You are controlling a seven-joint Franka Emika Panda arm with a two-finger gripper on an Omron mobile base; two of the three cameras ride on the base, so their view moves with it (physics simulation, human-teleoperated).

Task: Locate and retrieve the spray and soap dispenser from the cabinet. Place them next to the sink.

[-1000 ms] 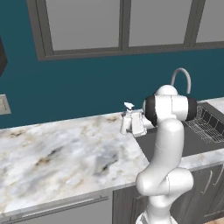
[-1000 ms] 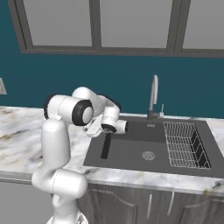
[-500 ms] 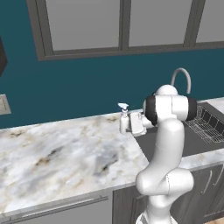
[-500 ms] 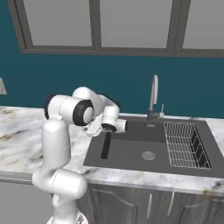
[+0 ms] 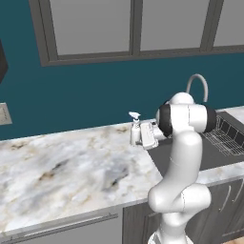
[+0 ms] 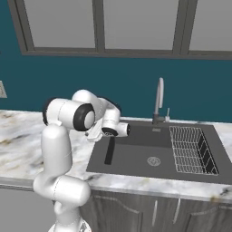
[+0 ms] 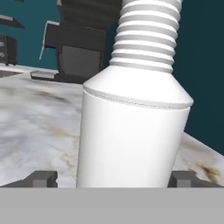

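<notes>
The spray (image 7: 133, 131) stands upright on the tabletop (image 5: 71, 167) between the spread-apart, empty gripper (image 7: 111, 178); likely light, rigid, smooth-walled plastic, best gripped on the cylindrical body below the ribbed neck.

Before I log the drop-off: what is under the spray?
The spray stands upright on the marble counter beside the sink. Its base is hidden by the view's lower edge.
</notes>
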